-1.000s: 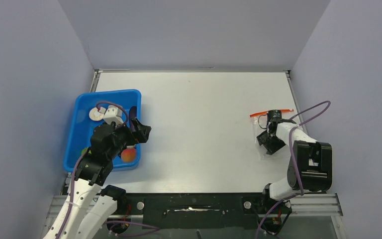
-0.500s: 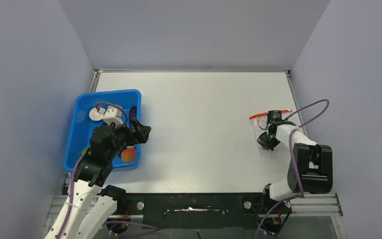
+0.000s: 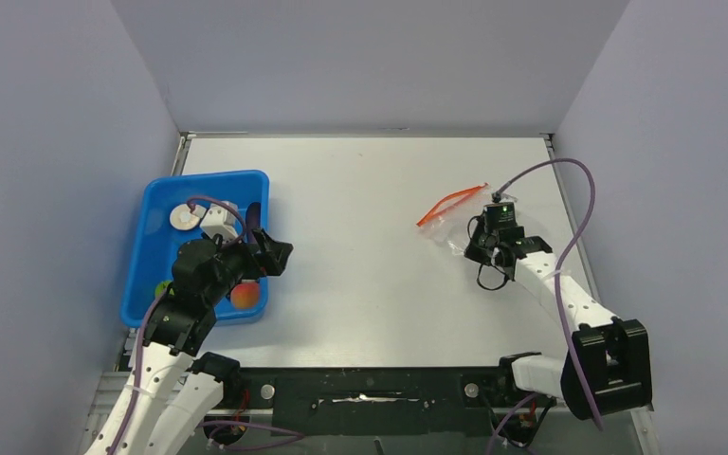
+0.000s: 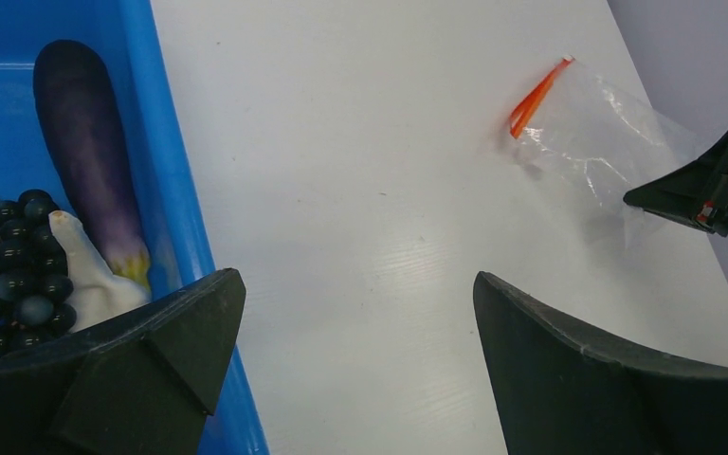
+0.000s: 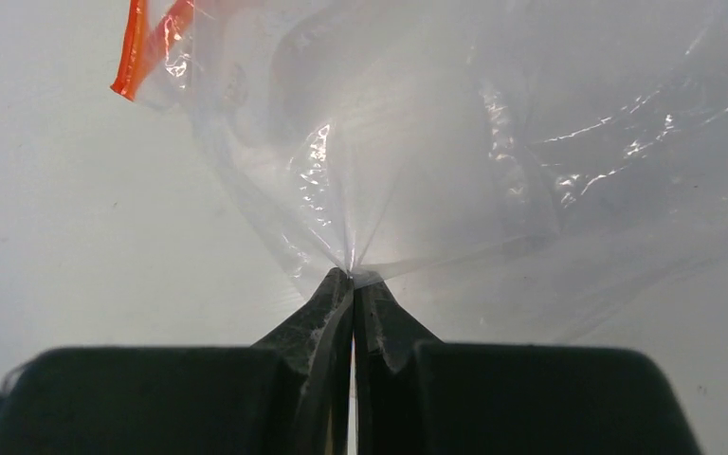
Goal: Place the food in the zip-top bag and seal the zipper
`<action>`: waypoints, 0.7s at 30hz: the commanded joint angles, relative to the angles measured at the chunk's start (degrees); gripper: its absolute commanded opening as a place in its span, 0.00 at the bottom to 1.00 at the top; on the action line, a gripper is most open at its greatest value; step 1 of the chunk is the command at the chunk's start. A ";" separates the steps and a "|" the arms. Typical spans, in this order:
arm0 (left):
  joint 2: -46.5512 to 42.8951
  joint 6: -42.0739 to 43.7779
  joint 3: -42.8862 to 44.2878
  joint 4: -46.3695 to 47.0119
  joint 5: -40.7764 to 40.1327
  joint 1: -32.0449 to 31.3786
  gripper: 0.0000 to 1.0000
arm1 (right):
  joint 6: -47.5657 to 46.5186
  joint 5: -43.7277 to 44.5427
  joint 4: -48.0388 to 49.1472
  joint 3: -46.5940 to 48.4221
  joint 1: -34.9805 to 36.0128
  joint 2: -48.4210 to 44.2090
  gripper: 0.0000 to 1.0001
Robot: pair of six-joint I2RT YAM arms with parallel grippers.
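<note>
Starting at the right: the zip-top bag (image 5: 455,133) is clamped by the right gripper (image 5: 353,284), whose two fingertips are pressed together on a gathered fold of the clear film. The bag is seen right of centre on the white table (image 3: 370,190), with nothing visible inside it. The zipper (image 3: 450,204) is turned toward the far left of the bag as a thin red strip. Whether the mouth is parted or pressed shut cannot be told. The film appears to be drawn up at the pinch, though contact with the table is not clearly shown.

At the left, the blue tray (image 3: 152,246) is set near the table's left edge, well apart from the bag. The left gripper (image 4: 355,280) is held above the tray's right wall with its fingers spread wide and nothing between them.

Tray contents recorded:
- grape bunch (image 4: 9,275), dark, beside the right wall
- purple aubergine (image 4: 81,123), long, lying along the same wall
- orange-red fruit (image 3: 244,296), in the near right corner
- pale disc (image 3: 186,217), toward the far end
</note>
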 commanded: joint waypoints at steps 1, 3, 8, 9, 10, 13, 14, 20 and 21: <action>-0.76 1.23 0.15 4.75 5.66 0.33 0.92 | -9.19 -6.51 5.87 0.40 4.48 -2.65 0.00; -0.73 1.42 0.15 4.77 5.75 0.33 0.92 | -10.67 -6.72 5.14 1.23 7.23 -2.02 0.00; -0.80 1.73 0.06 4.40 5.65 0.35 0.92 | -12.41 -5.21 -2.19 5.09 12.11 1.17 0.00; -0.89 1.74 0.06 4.38 5.68 0.34 0.92 | -12.25 -3.78 -4.22 5.86 12.58 1.81 0.00; -0.95 1.82 0.06 4.37 5.64 0.33 0.92 | -11.98 -2.24 -6.54 6.66 12.79 2.52 0.03; -1.19 1.91 0.06 4.36 5.66 0.32 0.92 | -9.04 4.39 -13.07 9.09 12.76 4.52 0.14; -1.20 1.92 0.06 4.36 5.75 0.28 0.92 | -7.90 6.12 -14.76 9.85 12.81 4.96 0.18; -1.50 2.09 0.06 4.45 5.90 0.34 0.92 | 0.28 12.70 -19.62 14.70 14.96 6.52 0.38; -1.58 2.09 0.06 4.46 5.90 0.41 0.92 | 1.85 13.43 -19.99 15.69 15.62 7.09 0.41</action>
